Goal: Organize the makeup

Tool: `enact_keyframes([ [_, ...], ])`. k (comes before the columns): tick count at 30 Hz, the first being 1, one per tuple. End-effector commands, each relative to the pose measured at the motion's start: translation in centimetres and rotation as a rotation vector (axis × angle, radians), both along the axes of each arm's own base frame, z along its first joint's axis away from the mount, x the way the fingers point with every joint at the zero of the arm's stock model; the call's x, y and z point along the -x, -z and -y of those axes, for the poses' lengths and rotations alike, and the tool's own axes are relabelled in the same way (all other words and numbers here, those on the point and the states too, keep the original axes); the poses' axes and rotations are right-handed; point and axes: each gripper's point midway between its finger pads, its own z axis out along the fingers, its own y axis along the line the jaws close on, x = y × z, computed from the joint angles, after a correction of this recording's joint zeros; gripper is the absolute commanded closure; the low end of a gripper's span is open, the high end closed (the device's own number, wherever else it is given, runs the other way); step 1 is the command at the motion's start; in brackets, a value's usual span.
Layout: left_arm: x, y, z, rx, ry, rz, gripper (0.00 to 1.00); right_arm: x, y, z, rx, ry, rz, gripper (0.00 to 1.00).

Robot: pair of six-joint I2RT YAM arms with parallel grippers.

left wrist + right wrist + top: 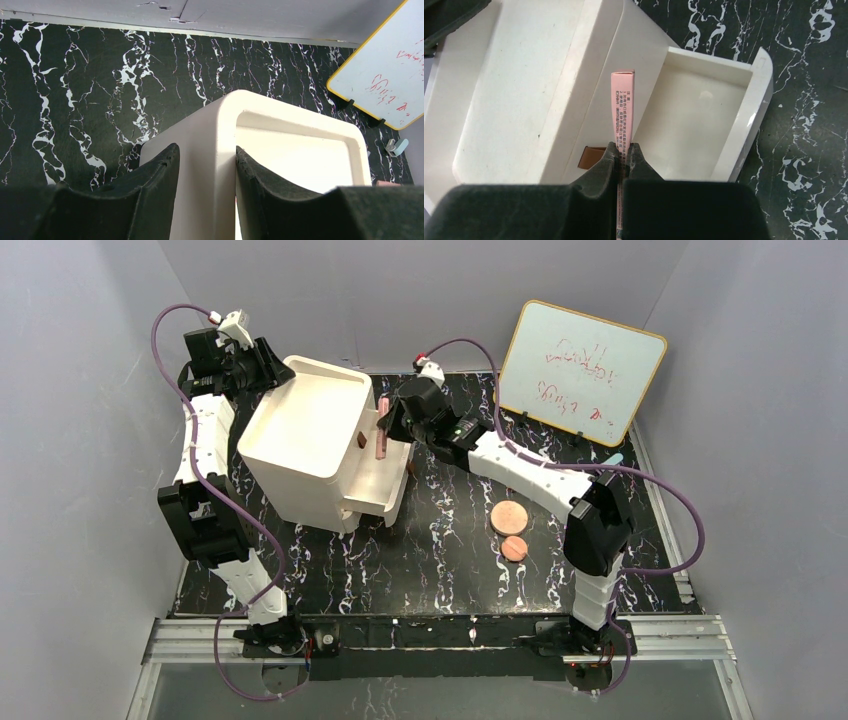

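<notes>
My right gripper (623, 148) is shut on a slim pink stick (622, 107) with small print on it, held over the open drawer (744, 115) of the white organizer box (305, 440). The stick also shows in the top view (382, 428), beside the box front. My left gripper (206, 165) is shut on the back rim of the organizer box (280, 110), one finger outside and one inside. Two flat round copper-pink discs lie on the mat: the larger (509, 516) and the smaller (514, 548). The square compact and the second stick are out of view.
A whiteboard (582, 370) with red writing leans at the back right. A small light-blue cylinder (615, 457) lies below it. A brown drawer knob (591, 157) shows on the box front. Grey walls close in the black marbled mat (440, 560).
</notes>
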Motion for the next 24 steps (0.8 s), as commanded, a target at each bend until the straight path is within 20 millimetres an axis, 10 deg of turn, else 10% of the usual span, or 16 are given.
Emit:
enact_keyframes([
  [1,0.6,2.0,1.3,0.021,0.035,-0.075,0.59,0.5,-1.0,-0.7,-0.025,0.017,0.011,0.99],
  [18,0.7,1.9,1.3,0.022,0.036,-0.074,0.59,3.0,3.6,-0.4,0.022,0.022,-0.09,0.99],
  [24,0.7,1.9,1.3,0.02,0.035,-0.074,0.59,2.8,2.8,-1.0,0.018,-0.004,-0.066,0.57],
])
